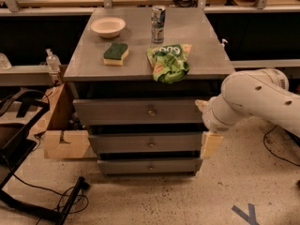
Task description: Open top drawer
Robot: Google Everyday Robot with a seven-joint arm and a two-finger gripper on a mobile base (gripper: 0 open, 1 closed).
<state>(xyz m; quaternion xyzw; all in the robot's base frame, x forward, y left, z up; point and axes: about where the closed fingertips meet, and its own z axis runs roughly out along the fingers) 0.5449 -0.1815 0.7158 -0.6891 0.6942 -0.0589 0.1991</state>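
Note:
The top drawer (117, 111) is the widest of three grey drawer fronts under the grey cabinet top (206, 55). Its small round knob (151, 111) sits at centre, and its front lies about flush under the top. My gripper (206, 124) is at the right end of the drawers, on the white arm (255, 95). Its two cream fingers are spread apart, the upper one (202, 105) beside the top drawer's right end and the lower one (211, 145) beside the middle drawer. It holds nothing and is well right of the knob.
On the cabinet top lie a white bowl (108, 26), a green and yellow sponge (116, 53), a drink can (158, 17) and a green chip bag (169, 62). A cardboard box (61, 135) stands left of the drawers. Cables and a black frame (28, 191) lie on the floor at left.

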